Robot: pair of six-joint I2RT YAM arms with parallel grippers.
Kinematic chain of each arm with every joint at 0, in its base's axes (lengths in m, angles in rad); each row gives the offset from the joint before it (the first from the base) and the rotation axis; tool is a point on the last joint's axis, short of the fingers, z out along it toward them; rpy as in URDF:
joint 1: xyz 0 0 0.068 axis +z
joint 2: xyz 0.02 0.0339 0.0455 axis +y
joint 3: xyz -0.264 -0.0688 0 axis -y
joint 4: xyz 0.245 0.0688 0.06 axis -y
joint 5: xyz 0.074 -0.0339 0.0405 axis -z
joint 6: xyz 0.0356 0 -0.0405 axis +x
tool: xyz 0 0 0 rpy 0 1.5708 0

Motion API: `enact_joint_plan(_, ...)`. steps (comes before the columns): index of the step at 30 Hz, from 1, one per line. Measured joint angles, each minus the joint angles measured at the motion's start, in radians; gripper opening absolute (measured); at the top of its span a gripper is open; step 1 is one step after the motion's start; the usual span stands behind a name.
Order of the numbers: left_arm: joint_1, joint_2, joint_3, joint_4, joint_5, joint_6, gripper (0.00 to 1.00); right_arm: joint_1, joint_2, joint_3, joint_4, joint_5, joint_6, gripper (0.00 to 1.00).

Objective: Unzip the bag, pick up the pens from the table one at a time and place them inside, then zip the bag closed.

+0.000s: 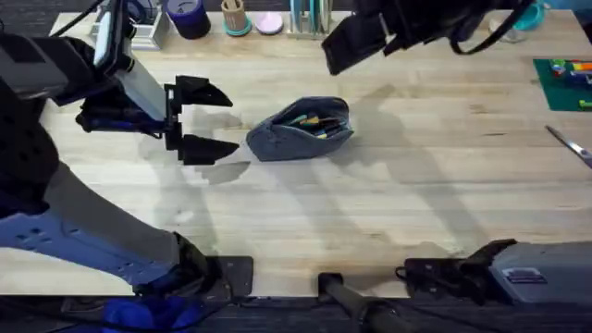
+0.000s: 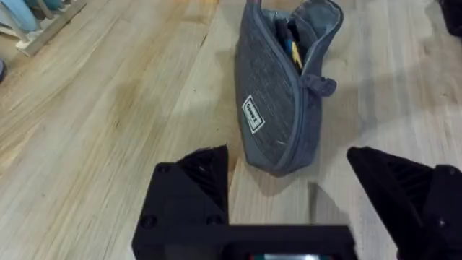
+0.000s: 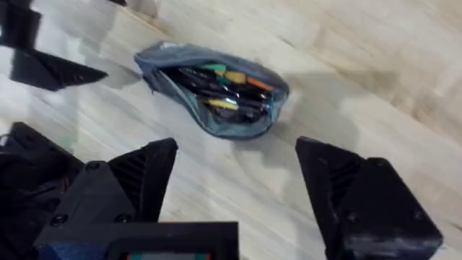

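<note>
The blue-grey bag [image 1: 301,129] lies on the table [image 1: 388,194] near its middle, its zipper undone and its mouth gaping. Several pens [image 3: 216,87] in black, orange, yellow and green lie inside it. My left gripper [image 1: 203,120] hovers just left of the bag's closed end, open, with nothing between its black fingers [image 2: 195,180]. In the left wrist view the bag [image 2: 278,108] stands close ahead, the zipper pull [image 2: 321,85] hanging at its side. My right gripper [image 1: 365,37] hangs high above the table behind the bag, open and empty. From there it looks down on the bag [image 3: 209,90].
Silver scissors [image 1: 569,143] lie near the right edge, beside a green mat [image 1: 560,83] with small coloured blocks. Cups and holders [image 1: 236,17] line the back edge. Bare planks stretch in front of the bag and to its right.
</note>
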Motion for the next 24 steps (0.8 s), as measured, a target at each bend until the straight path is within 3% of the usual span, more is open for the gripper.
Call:
enact_joint_plan(4, 0.0, 0.0, 0.0, 0.0, 0.0, 0.0, 0.993, 0.074, 0.0, 0.0, -0.032, 0.097, 0.059, 0.996)
enact_joint_plan(5, 0.0, 0.0, 0.0, 0.0, 0.0, 0.0, 0.993, 0.18, 0.0, 0.0, -0.039, 0.195, 0.129, 0.996)
enact_joint_plan(8, 0.0, 0.0, 0.0, 0.0, 0.0, 0.0, 0.993, 0.236, 0.0, 0.0, -0.039, 0.228, 0.167, 0.996)
enact_joint_plan(24, 0.0, 0.0, 0.0, 0.0, 0.0, -0.001, 0.994, 0.351, 0.0, 0.0, -0.05, 0.336, 0.471, 0.996)
